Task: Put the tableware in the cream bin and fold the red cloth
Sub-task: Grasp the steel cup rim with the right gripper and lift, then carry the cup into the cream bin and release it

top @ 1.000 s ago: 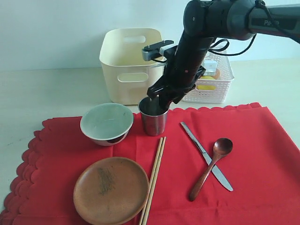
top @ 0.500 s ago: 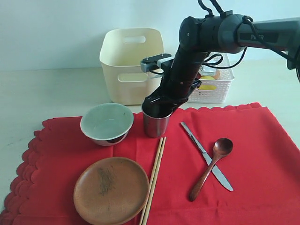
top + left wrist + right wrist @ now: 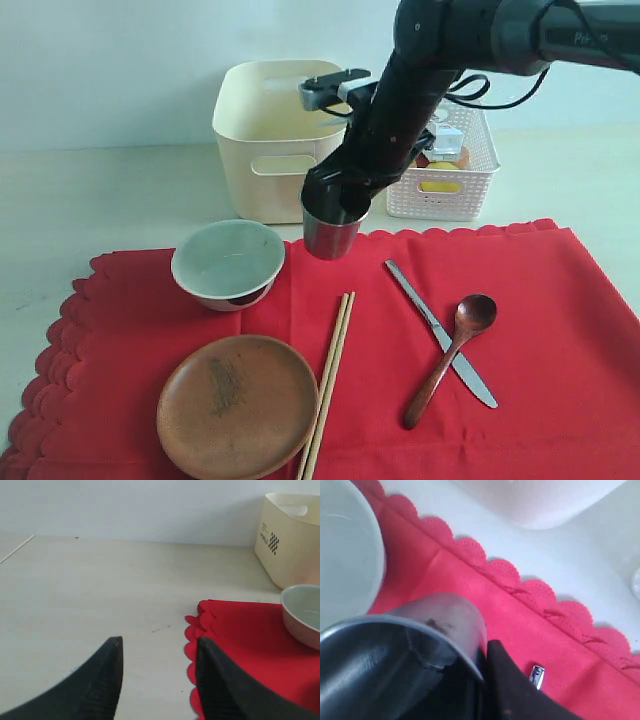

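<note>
Cup transfer under way: right gripper [image 3: 335,197] pinches the steel cup [image 3: 331,235] by its rim wall, one finger inside and one outside. The cup hangs upright and looks clear of the red cloth [image 3: 560,330], just in front of the cream bin [image 3: 270,165]. I judge this rim grip suits a drop through the bin's open top. My left gripper [image 3: 157,680] is parted and empty, well above the table [image 3: 75,590] beside the cloth's scalloped edge. Not yet binned, lying on the cloth: pale bowl [image 3: 228,262], wooden plate [image 3: 238,405], chopsticks [image 3: 328,390], knife [image 3: 440,332], spoon [image 3: 452,355].

Shiny steel cup [image 3: 331,238], matt red cloth [image 3: 540,300]
</note>
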You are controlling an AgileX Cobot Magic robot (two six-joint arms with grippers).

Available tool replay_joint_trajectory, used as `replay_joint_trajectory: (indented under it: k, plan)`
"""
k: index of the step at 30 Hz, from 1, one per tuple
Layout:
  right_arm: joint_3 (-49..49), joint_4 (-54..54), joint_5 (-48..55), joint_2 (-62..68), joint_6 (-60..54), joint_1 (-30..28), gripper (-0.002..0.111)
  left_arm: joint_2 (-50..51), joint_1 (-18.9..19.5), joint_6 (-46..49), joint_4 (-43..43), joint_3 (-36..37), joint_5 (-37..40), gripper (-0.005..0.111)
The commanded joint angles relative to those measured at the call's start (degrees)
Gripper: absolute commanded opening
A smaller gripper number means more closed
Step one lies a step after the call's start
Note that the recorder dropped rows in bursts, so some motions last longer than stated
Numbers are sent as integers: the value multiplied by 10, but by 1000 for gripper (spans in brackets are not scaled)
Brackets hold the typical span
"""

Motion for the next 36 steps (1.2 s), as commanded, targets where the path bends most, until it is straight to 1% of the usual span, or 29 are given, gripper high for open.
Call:
replay_joint_trajectory:
  k: [1,14,21,25,29,34,36]
  plan:
    - [1,-2,-5,-42,-1,0,0,-4,1,-3,0,1,-3,45]
    - [1,0,-16,-147,-1,0,0,-4,1,-3,0,1,-3,45]
    - [-13,-4,-47,-161,-2,0,0,-4,1,-3,0,1,-3,45]
    - [-59,-4,-48,-141,-1,0,0,-4,1,-3,0,1,-3,45]
    - [-126,-13,-47,-99,11,0,0,-4,1,-3,0,1,-3,45]
    - [-262,-68,-44,5,51,-2,0,-4,1,-3,0,1,-3,45]
    - [-305,-67,-41,48,54,-8,0,-4,1,-3,0,1,-3,45]
